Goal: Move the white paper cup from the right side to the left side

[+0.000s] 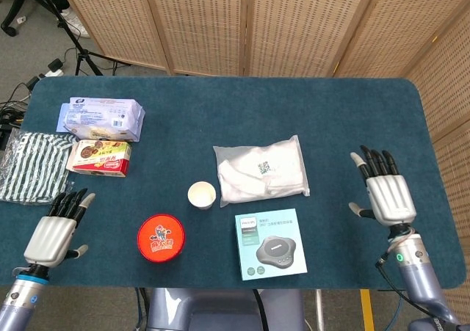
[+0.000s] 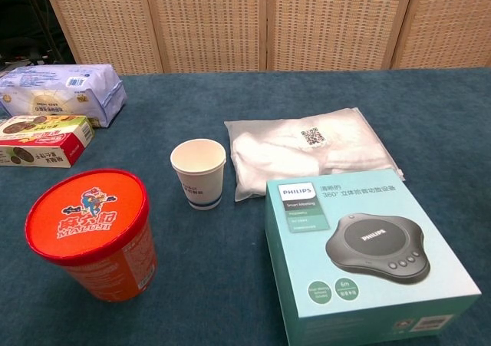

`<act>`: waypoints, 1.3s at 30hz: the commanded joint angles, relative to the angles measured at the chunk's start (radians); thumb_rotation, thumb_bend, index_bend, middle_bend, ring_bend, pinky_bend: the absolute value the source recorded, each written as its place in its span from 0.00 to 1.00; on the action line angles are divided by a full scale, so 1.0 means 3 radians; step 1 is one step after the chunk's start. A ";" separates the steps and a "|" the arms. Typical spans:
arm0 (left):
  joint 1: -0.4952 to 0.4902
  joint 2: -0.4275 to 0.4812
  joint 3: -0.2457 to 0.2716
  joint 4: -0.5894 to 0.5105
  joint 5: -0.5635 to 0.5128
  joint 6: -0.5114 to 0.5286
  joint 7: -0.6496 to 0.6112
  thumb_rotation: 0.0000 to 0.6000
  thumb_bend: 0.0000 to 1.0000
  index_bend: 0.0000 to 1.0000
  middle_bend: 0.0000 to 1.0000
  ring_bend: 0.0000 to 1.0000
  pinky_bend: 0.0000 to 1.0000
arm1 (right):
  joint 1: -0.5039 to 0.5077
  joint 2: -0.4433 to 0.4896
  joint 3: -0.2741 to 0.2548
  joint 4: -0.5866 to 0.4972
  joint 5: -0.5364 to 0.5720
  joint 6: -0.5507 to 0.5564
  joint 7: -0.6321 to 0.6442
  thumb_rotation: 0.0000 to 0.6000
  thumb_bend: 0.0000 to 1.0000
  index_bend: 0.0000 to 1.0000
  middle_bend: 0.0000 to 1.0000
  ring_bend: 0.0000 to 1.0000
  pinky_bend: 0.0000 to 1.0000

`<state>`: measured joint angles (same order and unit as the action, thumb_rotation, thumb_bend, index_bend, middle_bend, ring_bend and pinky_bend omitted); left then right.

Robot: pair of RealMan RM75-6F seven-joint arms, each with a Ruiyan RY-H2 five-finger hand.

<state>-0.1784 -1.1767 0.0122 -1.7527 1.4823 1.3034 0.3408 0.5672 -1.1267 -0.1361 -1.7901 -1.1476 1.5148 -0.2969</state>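
The white cup [image 1: 202, 195] stands upright on the counter [image 1: 220, 111], between both robot hands. The left robot hand [image 1: 55, 232] looks a bit nearer than the right robot hand [image 1: 385, 193]. Both are open and hold nothing.

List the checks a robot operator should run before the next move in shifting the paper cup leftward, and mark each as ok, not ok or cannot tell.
1. White paper cup upright, mouth open: ok.
2. Cup standing apart from the plastic bag and red tub: ok.
3. Right hand holding nothing, fingers apart: ok.
4. Left hand holding nothing, fingers apart: ok.
5. Either hand near the cup: not ok; both sit by the table's outer edges.
6. Bare table surface left of the cup to set it on: ok.
7. Cup empty: cannot tell for certain; only the upper inside shows.
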 commanded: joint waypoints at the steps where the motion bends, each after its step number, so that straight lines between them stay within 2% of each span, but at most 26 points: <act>1: -0.0063 -0.0012 -0.0066 -0.0083 0.0019 -0.0005 0.0057 1.00 0.03 0.00 0.00 0.00 0.00 | -0.0335 -0.0178 -0.0153 0.0298 -0.0257 0.0286 0.0175 1.00 0.21 0.08 0.00 0.00 0.00; 9: -0.0243 -0.0041 -0.0289 -0.0347 -0.0106 -0.0072 0.0167 1.00 0.02 0.00 0.00 0.00 0.00 | -0.0716 -0.0317 -0.0145 0.0604 -0.0466 0.0481 0.0596 1.00 0.20 0.08 0.00 0.00 0.00; 13: -0.0362 -0.0030 -0.0403 -0.0567 -0.0303 -0.0202 0.0287 1.00 0.02 0.00 0.00 0.00 0.00 | -0.0802 -0.0344 -0.0082 0.0776 -0.0464 0.0433 0.0783 1.00 0.20 0.08 0.00 0.00 0.00; 18: -0.0626 0.0063 -0.0636 -0.0877 -0.0708 -0.0464 0.0526 1.00 0.04 0.00 0.00 0.00 0.00 | -0.0882 -0.0393 0.0017 0.1002 -0.0432 0.0288 0.1093 1.00 0.18 0.08 0.00 0.00 0.00; 23: -0.0950 0.0103 -0.0926 -0.1114 -0.1258 -0.0665 0.0744 1.00 0.08 0.00 0.00 0.00 0.00 | -0.0933 -0.0386 0.0128 0.1114 -0.0479 0.0265 0.1248 1.00 0.18 0.08 0.00 0.00 0.00; 28: -0.1257 0.0089 -0.1094 -0.1206 -0.1867 -0.0826 0.0918 1.00 0.11 0.03 0.00 0.00 0.00 | -0.0984 -0.0380 0.0187 0.1146 -0.0525 0.0237 0.1327 1.00 0.18 0.08 0.00 0.00 0.00; 33: -0.1710 0.0078 -0.1204 -0.1220 -0.2707 -0.1001 0.1201 1.00 0.12 0.03 0.00 0.00 0.00 | -0.1038 -0.0367 0.0263 0.1151 -0.0548 0.0226 0.1369 1.00 0.18 0.08 0.00 0.00 0.00; 39: -0.2224 0.0001 -0.1238 -0.1158 -0.3514 -0.0998 0.1513 1.00 0.13 0.05 0.00 0.00 0.00 | -0.1104 -0.0338 0.0351 0.1149 -0.0555 0.0236 0.1413 1.00 0.18 0.08 0.00 0.00 0.00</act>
<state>-0.7463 -1.1606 -0.3414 -2.1069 0.5503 1.0172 0.7242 0.2390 -1.2302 -0.0339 -1.4450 -1.3127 1.5849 0.1236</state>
